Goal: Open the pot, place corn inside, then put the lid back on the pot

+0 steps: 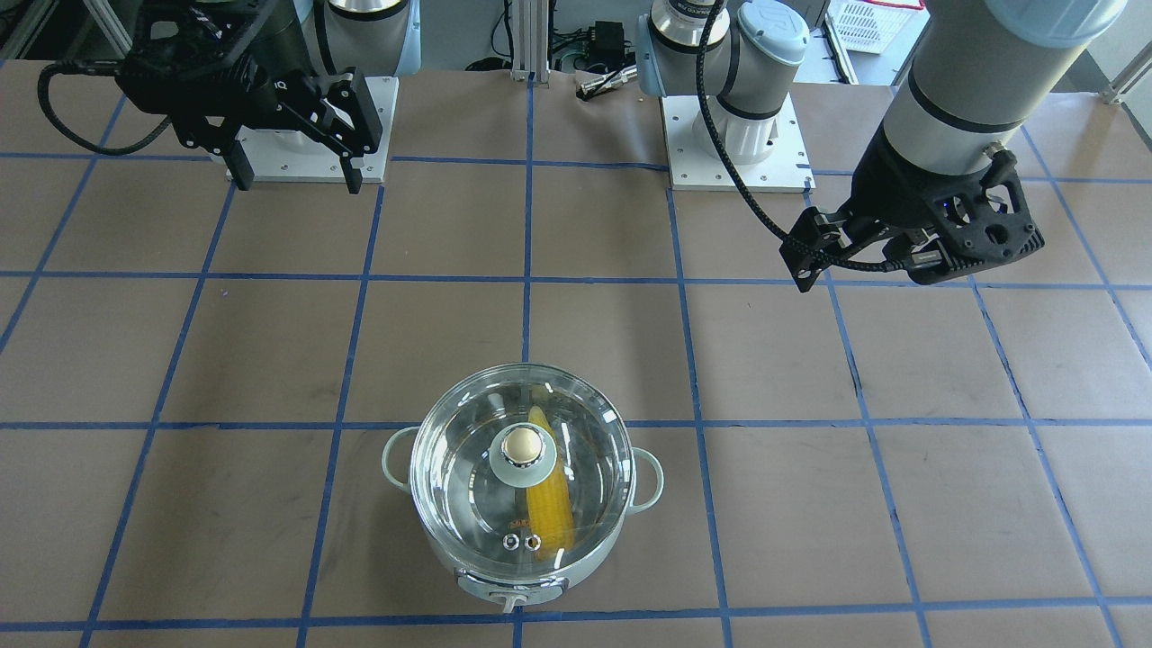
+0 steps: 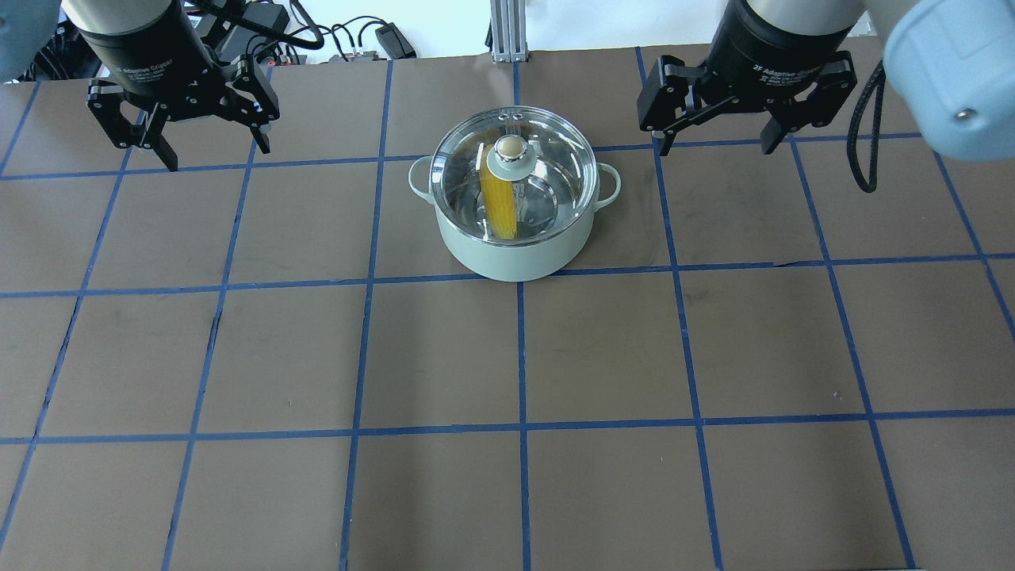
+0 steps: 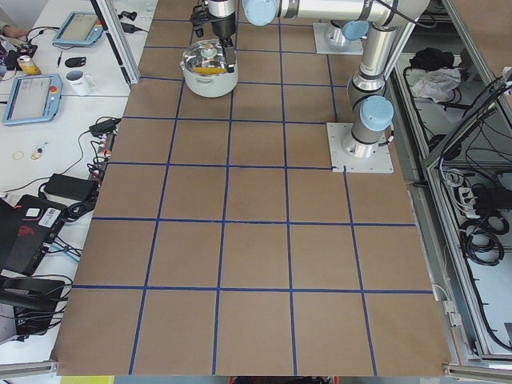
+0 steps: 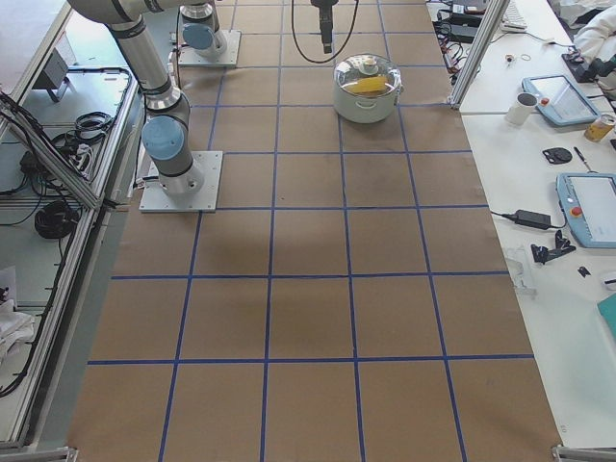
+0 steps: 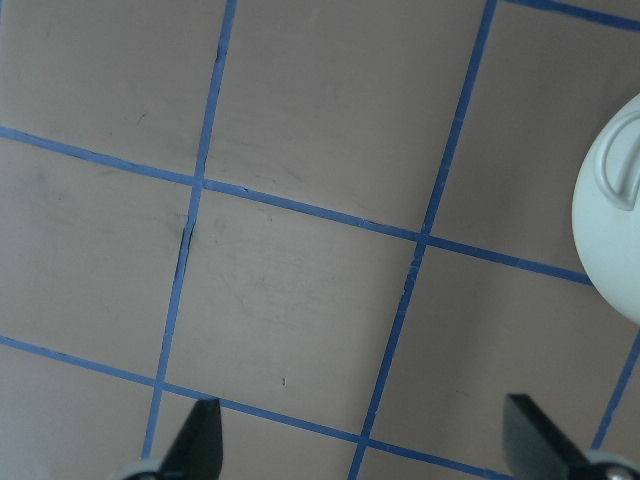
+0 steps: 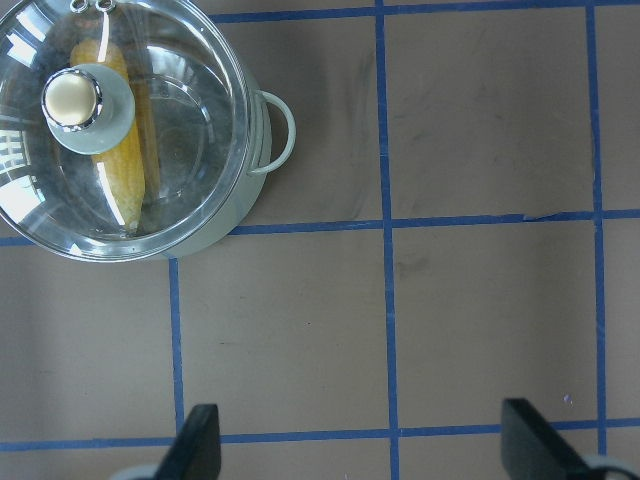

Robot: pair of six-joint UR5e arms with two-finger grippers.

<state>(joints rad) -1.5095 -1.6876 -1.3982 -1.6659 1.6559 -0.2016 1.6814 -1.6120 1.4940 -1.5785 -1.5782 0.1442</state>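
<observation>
Logged pot (image 2: 515, 254) on counter (image 2: 515, 357), capped with lid (image 2: 547, 159), with corn (image 2: 499, 206) inside; both tools clear of it.

Overhead reading: placed pot at roughly 3 o'clock from left tool (image 2: 216, 155), well apart, and at roughly 9 o'clock from right tool (image 2: 718, 148), also well apart. Noted left tool spread wide, gripping nothing, hanging above bare counter. Noted right tool likewise spread wide, gripping nothing. Saw lid seated level on pot rim, knob up, touched by neither tool. Made out corn through the glass, lying along the 12-to-6 line on the steel floor, partly hidden under the knob.
</observation>
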